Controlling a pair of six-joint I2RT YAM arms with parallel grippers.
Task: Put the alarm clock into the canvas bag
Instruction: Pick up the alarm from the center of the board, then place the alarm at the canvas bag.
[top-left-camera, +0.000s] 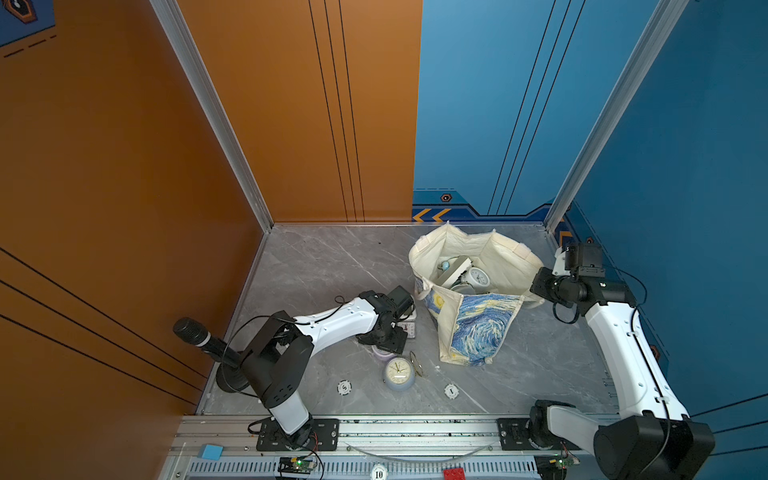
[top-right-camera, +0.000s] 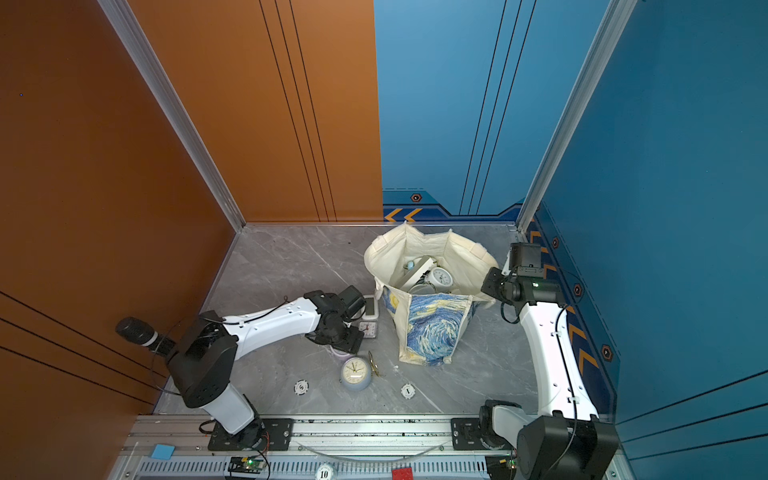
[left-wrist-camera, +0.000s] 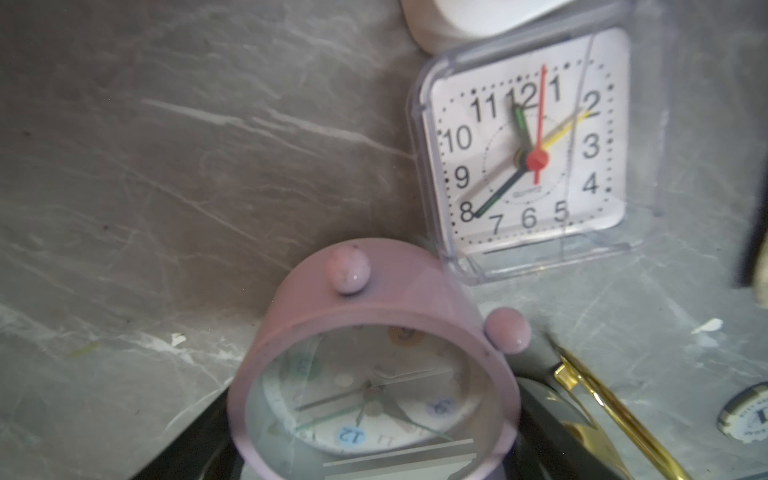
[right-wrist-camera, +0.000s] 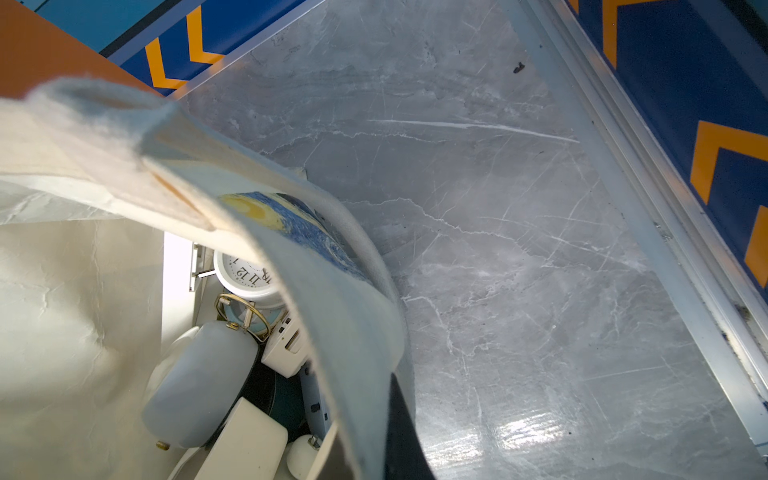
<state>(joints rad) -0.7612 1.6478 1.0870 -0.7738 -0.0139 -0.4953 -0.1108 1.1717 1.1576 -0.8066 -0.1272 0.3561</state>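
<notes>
**Q:** Top views?
**A:** We find the left gripper (top-left-camera: 384, 345) over the pink alarm clock (top-left-camera: 381, 355), near the canvas bag (top-left-camera: 478, 328).
**Q:** Left wrist?
**A:** Jaws wide, flanking it; we cannot tell contact.
**Q:** Right wrist?
**A:** The right gripper (right-wrist-camera: 365, 461) clamps the canvas bag's rim.

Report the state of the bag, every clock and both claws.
canvas bag: upright, mouth open, white clock inside.
right claw: shut on the bag's rim.
pink clock: on the table, outside the bag.
left claw: astride the pink clock, grip unclear.
square clock: on the table, outside the bag.
blue clock: on the table, face up.
</notes>
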